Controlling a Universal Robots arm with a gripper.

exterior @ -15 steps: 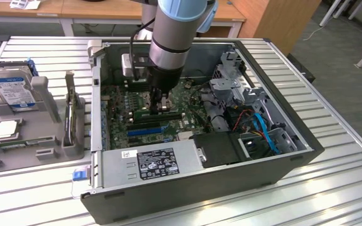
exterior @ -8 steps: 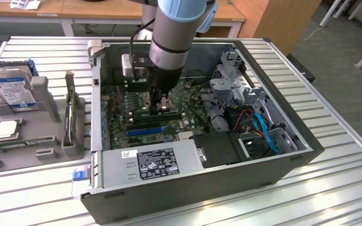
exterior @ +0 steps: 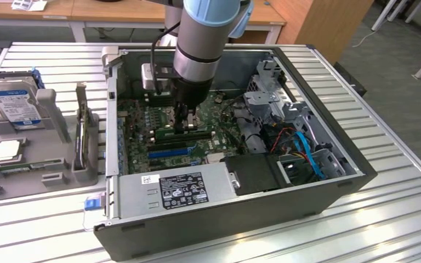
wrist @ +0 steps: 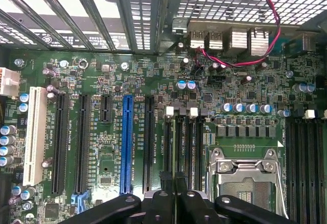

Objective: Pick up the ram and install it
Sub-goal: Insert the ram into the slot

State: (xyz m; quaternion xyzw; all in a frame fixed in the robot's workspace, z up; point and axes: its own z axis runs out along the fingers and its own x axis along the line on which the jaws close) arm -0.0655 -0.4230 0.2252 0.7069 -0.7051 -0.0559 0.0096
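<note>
Ram [exterior: 168, 132] is standing edgewise at the motherboard [exterior: 141, 118] slots inside the case [exterior: 195, 235]; the gripper [exterior: 188, 127] jaws are pinching it.

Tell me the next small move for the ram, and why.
Probably a short, straight press down. The gripper stands low inside the case with the ram beneath it, lying along the black memory slots beside the processor socket. Whether it is seated is unclear.
</note>
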